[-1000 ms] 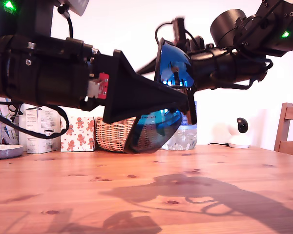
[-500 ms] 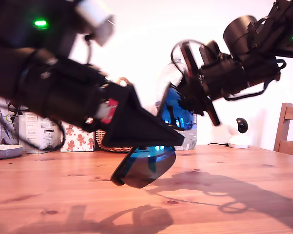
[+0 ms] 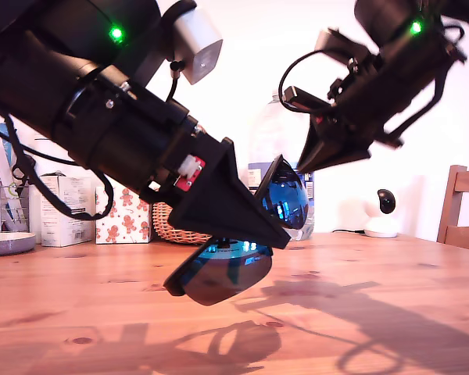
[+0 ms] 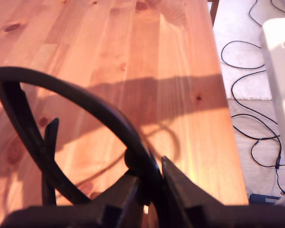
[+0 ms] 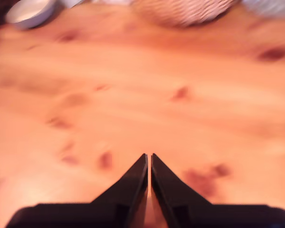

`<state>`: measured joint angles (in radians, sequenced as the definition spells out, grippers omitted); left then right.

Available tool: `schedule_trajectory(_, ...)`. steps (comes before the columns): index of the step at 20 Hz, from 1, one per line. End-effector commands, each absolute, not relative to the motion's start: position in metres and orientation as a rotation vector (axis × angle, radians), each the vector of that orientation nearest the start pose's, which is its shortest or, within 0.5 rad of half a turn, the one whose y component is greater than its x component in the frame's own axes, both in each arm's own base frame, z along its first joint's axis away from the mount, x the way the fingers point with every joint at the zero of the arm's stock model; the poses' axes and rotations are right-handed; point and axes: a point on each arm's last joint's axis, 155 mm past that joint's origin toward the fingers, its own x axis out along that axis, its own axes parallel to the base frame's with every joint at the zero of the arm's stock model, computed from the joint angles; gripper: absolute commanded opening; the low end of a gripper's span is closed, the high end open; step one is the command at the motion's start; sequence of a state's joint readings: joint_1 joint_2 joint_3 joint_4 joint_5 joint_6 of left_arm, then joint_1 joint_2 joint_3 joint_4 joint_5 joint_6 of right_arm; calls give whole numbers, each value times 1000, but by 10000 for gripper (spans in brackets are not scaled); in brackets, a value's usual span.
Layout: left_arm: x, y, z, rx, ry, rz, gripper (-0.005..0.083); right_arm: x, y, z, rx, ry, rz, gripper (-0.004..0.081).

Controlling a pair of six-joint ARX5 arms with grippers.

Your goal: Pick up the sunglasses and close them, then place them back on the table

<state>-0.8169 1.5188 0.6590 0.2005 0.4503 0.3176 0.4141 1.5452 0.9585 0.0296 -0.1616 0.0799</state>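
The sunglasses (image 3: pixel 227 275), black-framed with blue mirrored lenses, hang just above the table (image 3: pixel 391 289) in the middle of the exterior view. My first gripper (image 3: pixel 277 237) slants down from the exterior view's left and is shut on them. The first wrist view shows the curved black frame (image 4: pixel 102 111) and thin arms pinched at my first gripper (image 4: pixel 154 190), with the table (image 4: pixel 171 61) beneath. Higher up, towards the exterior view's right, my second gripper (image 3: pixel 303 164) is apart from the sunglasses. In the second wrist view it (image 5: pixel 148 160) is shut and empty over the table (image 5: pixel 133 95).
Along the table's back stand a wicker basket (image 3: pixel 174 223), a gingerbread-print box (image 3: pixel 125 215), a white box (image 3: pixel 59 207), a water bottle (image 3: pixel 275 137) and a small white camera (image 3: pixel 384 215). A bowl (image 3: pixel 6 242) lies at the exterior view's left, a wooden chair (image 3: pixel 465 207) at its right. Cables (image 4: pixel 247 95) lie on the floor.
My first gripper has tilted down and lowered the sunglasses close to the table. My second gripper has drawn up and away from them toward the exterior view's right.
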Motion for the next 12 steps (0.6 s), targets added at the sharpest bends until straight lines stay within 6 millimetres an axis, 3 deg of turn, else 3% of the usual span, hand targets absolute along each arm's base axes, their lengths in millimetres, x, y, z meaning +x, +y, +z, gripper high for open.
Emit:
schedule_trajectory(1, 222, -338, 78, 386, 495, -1297, -19, 399, 213, 148, -11, 557, 530, -13)
schedule_trajectory(6, 251, -316, 77, 361, 516, -1211, -19, 369, 189, 134, 0, 490, 460, -13)
schedule_trajectory(12, 263, -308, 81, 362, 578, -1173, -19, 333, 158, 149, 6, 353, 373, -13)
